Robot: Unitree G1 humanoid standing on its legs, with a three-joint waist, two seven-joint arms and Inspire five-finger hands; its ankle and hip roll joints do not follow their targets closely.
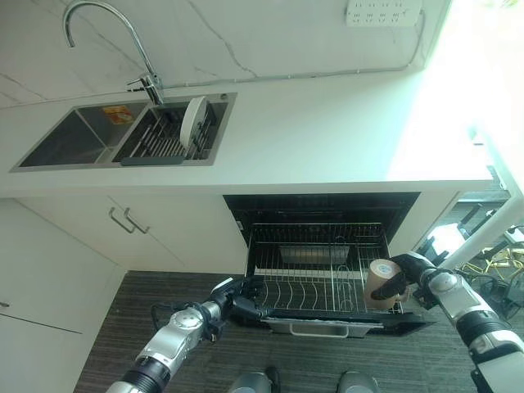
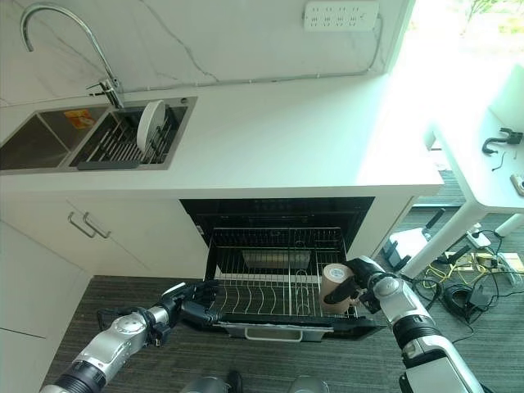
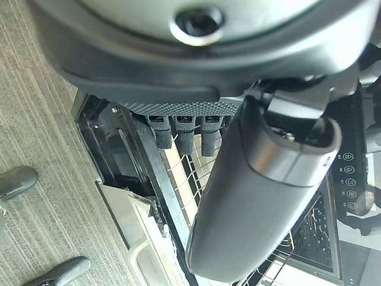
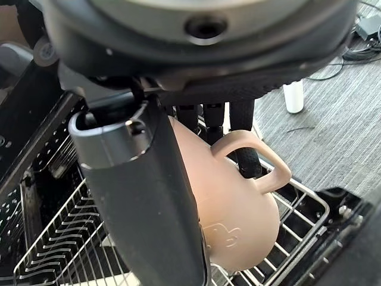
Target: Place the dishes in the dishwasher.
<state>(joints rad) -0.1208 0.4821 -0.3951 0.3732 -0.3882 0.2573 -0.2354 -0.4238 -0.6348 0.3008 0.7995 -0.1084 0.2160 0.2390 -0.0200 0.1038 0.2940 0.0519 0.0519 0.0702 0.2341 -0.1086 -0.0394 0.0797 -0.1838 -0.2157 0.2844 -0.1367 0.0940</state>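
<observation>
Right hand fingers curled round tan mug, held upside down over right end of dishwasher rack. Left hand open at rack's left front edge.

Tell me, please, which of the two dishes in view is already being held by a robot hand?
The tan mug, gripped by the right robot hand over the dishwasher rack; the white plate stands untouched in the sink rack.

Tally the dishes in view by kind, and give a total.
Mugs: 1, the tan mug held by the right hand over the dishwasher rack.
Plates: 1, the white plate standing on edge in the sink rack.
Total: 2
</observation>
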